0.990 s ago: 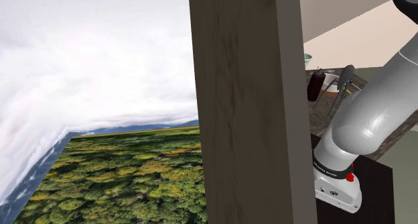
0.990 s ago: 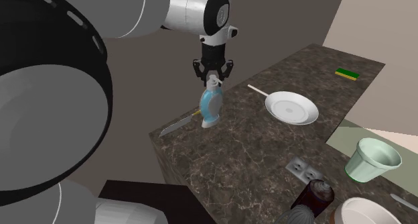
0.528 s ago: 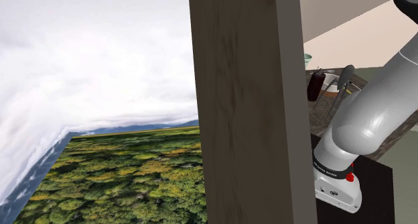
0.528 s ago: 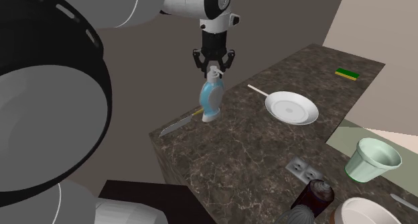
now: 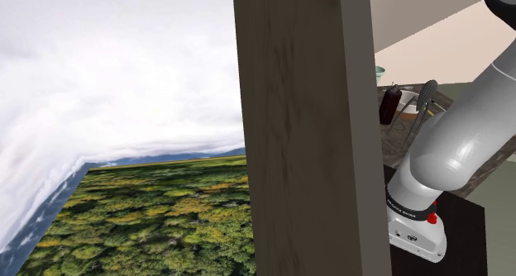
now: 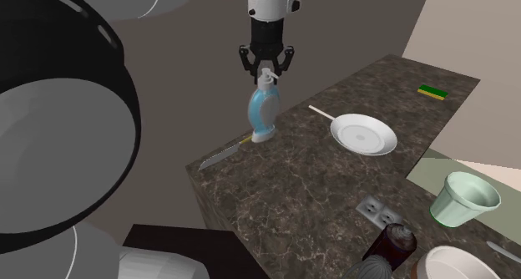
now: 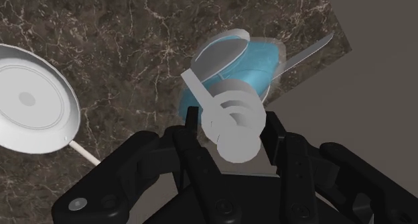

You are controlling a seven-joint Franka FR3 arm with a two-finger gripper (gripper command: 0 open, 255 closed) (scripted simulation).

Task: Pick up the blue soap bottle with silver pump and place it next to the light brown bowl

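Near the worktop's (image 6: 334,194) outer edge, close to one corner, the claw (image 6: 267,67) pinches the pump of the blue soap bottle (image 6: 261,114), which hangs upright directly beneath it. Whether its base touches the stone is unclear. A knife (image 6: 219,156) lies just beside it at the corner, and a white pan (image 6: 363,135) is near it. A green sponge (image 6: 432,90) sits at the far corner. In the shoulder view, a wooden post (image 5: 298,126) blocks most of the worktop.

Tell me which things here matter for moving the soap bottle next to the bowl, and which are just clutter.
For the job: gripper, blue soap bottle, pale bowl.

Lying about: white pan, knife, green sponge, pale green cup, dark bottle.
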